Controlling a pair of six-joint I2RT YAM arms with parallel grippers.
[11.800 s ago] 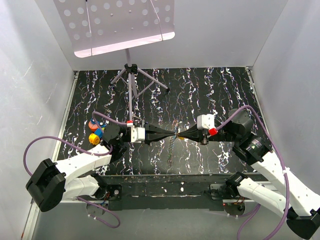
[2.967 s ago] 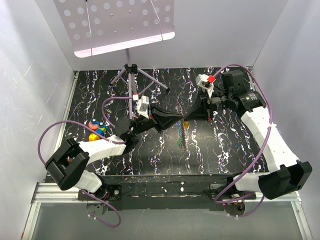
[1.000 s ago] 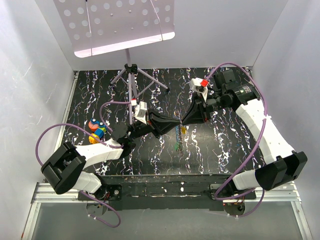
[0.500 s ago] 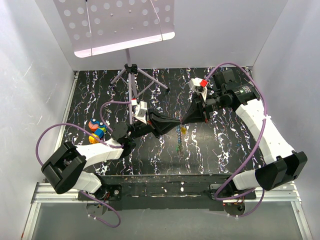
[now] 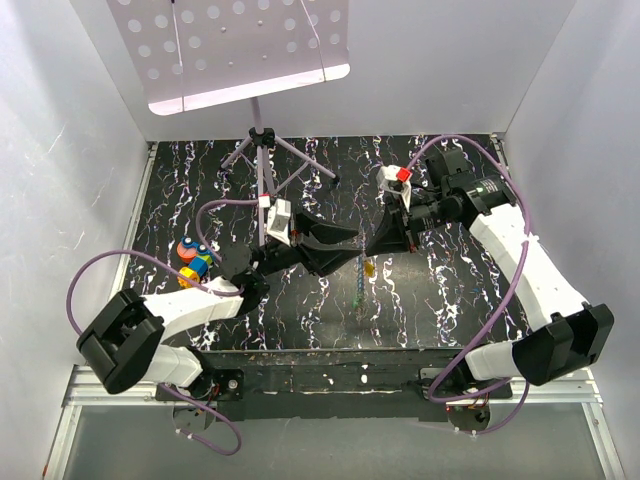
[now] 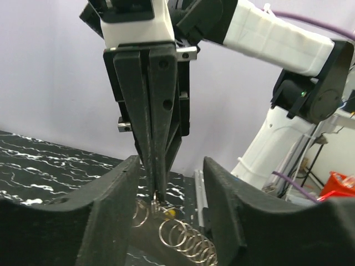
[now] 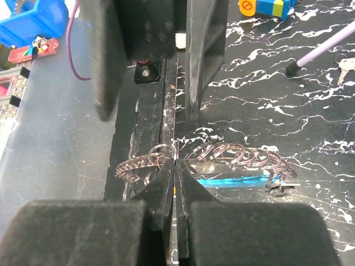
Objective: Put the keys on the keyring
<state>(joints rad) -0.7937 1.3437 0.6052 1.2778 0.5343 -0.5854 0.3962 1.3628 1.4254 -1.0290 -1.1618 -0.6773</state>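
As it hangs, ring chain (image 7: 238, 155) silvery, looped | yellow-orange key (image 5: 368, 268) small

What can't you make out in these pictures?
Top view: ring chain too small to count rings.
Left wrist view: yellow key almost hidden behind rings below the right pincer.
Right wrist view: blue strip under the chain, covered; key or not, unclear.

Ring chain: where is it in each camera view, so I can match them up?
Top external: ring chain at centre, a thin line running nearward from the right end effector.
Left wrist: bottom centre, between the left end effector's open fingers.
Right wrist: mid-frame, strung left to right past the shut fingertips.
Shared landmark: the right end effector, pinching the chain in all three.
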